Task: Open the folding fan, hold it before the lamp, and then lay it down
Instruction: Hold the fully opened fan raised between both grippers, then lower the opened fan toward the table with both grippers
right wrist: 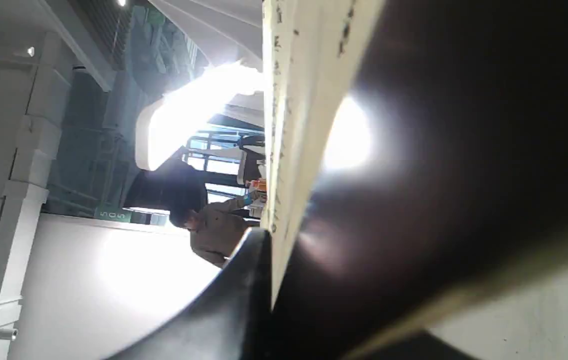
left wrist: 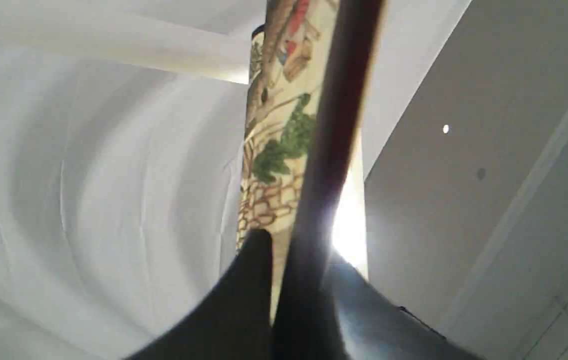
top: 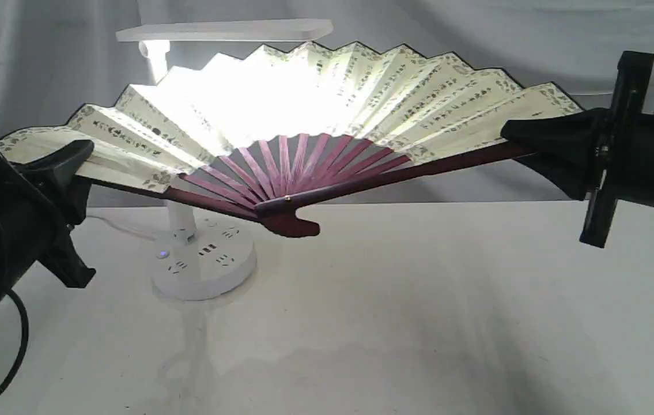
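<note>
The folding fan (top: 315, 109) is spread wide in the air above the table, its cream calligraphy leaf glowing where the lit lamp shines through. My left gripper (top: 76, 164) is shut on the fan's left guard and leaf edge; my right gripper (top: 525, 141) is shut on the right maroon guard. The white lamp stands behind the fan on the left, with its flat head (top: 226, 30) above the leaf and its round socket base (top: 204, 262) below. The left wrist view shows the fan (left wrist: 284, 150) edge-on between my fingers (left wrist: 243, 290). In the right wrist view the fan (right wrist: 294, 125) fills the jaws.
The white table (top: 396, 323) lies beneath the fan. A grey cloth backdrop (top: 534, 34) hangs behind. The lamp's white cord (top: 116, 225) runs left along the table behind the base. A black cable (top: 7, 369) loops under my left arm.
</note>
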